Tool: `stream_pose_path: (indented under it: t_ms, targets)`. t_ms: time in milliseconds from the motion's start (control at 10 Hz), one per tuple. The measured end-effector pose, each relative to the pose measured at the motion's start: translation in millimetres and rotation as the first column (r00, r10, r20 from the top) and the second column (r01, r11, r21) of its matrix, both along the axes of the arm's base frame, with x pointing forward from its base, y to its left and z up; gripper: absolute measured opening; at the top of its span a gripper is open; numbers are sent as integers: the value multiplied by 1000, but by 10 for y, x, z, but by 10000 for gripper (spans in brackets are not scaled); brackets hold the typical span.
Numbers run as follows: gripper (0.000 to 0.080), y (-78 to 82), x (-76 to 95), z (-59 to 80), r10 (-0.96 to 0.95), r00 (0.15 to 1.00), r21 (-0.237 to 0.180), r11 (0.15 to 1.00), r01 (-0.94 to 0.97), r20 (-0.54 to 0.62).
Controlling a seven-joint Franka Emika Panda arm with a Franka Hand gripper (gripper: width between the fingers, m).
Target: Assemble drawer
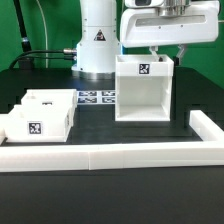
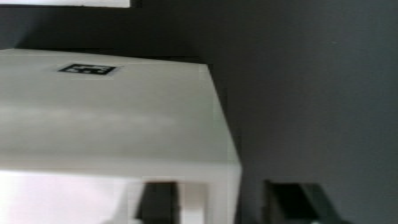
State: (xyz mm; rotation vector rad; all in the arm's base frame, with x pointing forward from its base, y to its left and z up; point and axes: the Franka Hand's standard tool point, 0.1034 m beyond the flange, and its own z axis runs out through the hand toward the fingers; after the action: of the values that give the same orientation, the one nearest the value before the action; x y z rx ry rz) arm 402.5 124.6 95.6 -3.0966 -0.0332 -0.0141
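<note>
The drawer's white cube-like housing (image 1: 143,88) stands on the dark table with its open front toward the exterior camera and a tag above the opening. In the wrist view its tagged white face (image 2: 107,110) fills much of the picture's left half. My gripper (image 1: 168,52) is just above the housing's top edge on the exterior view's right. It is open (image 2: 228,203): one finger (image 2: 162,200) is over the white housing, the other (image 2: 295,200) is outside it over the dark table. A gap shows between the housing's edge and the outer finger. Two small knobbed trays (image 1: 40,114) sit one behind the other at the exterior view's left.
The marker board (image 1: 97,97) lies flat between the trays and the housing, in front of the arm's base (image 1: 97,45). The long low white border wall (image 1: 110,155) runs along the front and turns back at the exterior view's right (image 1: 207,128).
</note>
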Motion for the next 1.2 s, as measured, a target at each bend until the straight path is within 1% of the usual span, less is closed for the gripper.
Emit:
stream_pose_path:
  t_ms: [100, 200, 300, 900, 1000, 1200]
  targets:
    - [96, 0, 0, 0, 0, 1000, 0, 1000, 0, 0]
    - [96, 0, 1, 0, 0, 1000, 0, 1000, 0, 0]
    - [37, 1, 4, 2, 1, 1000, 0, 1000, -1, 1]
    - [37, -5, 16, -1, 8, 1000, 0, 1000, -8, 1]
    - [37, -44, 118, -1, 30, 1000, 3, 1000, -30, 10]
    - [37, -141, 441, 5, 46, 998, 8, 999, -47, 33]
